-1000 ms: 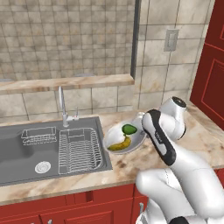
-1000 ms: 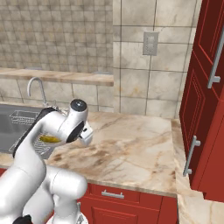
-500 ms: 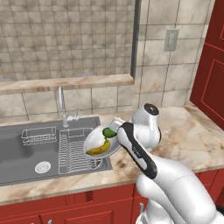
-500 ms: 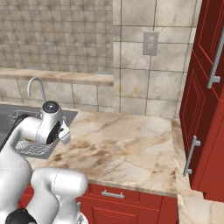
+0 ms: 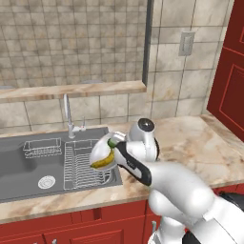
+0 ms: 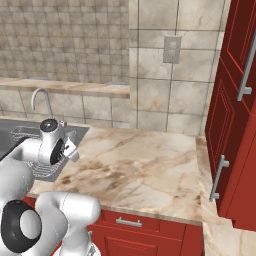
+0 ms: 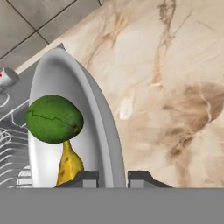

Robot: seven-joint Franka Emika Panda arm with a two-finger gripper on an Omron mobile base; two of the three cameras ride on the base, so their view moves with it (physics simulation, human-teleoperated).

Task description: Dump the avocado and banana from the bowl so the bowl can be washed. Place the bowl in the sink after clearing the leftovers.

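Note:
The light grey-white bowl is tipped steeply on edge, and my gripper is shut on its rim. Inside it, the dark green avocado rests above the yellow banana. In the left base view the bowl hangs over the right side of the dark grey sink, above its wire rack. There the banana lies low in the bowl, with the avocado at the upper rim, close to my hand.
A thin chrome faucet rises behind the sink, with a small wire basket and the round drain to the left. The marble counter runs right to red cabinets. A tiled wall with a ledge stands behind.
The arm has swung left, carrying the bowl from above the counter to over the sink's wire rack. The bowl is tipped more steeply, with both fruits still inside.

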